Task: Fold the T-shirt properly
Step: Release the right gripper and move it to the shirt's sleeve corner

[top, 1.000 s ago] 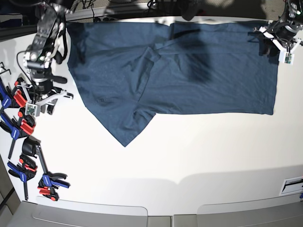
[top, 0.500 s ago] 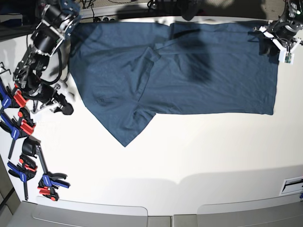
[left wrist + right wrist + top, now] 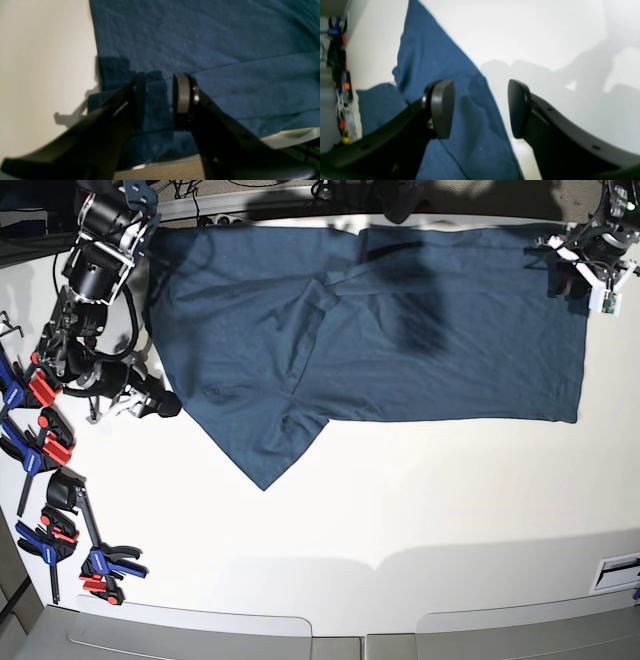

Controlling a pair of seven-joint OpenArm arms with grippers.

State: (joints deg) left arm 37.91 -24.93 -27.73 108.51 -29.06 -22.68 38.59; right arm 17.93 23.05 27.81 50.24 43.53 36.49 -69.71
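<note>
The right gripper stands with its jaws wide apart and nothing between them, hanging low beside the T-shirt at its sleeve-side edge. In the right wrist view one pad sits over the blue cloth and the other over bare white table, the shirt's slanting edge running between them. In the base view that arm reaches down from the table's far corner, bent at the elbow, its claw just beside the shirt's sleeve-side edge.

The left gripper has its jaws narrowly apart, with a fold of the T-shirt's edge seen in the gap; whether the pads actually touch the cloth cannot be told. In the base view it sits at the shirt's far corner on the opposite side.

The T-shirt lies spread along the table's far edge, one sleeve pointing toward the table's middle. Spring clamps lie beside the right arm.
</note>
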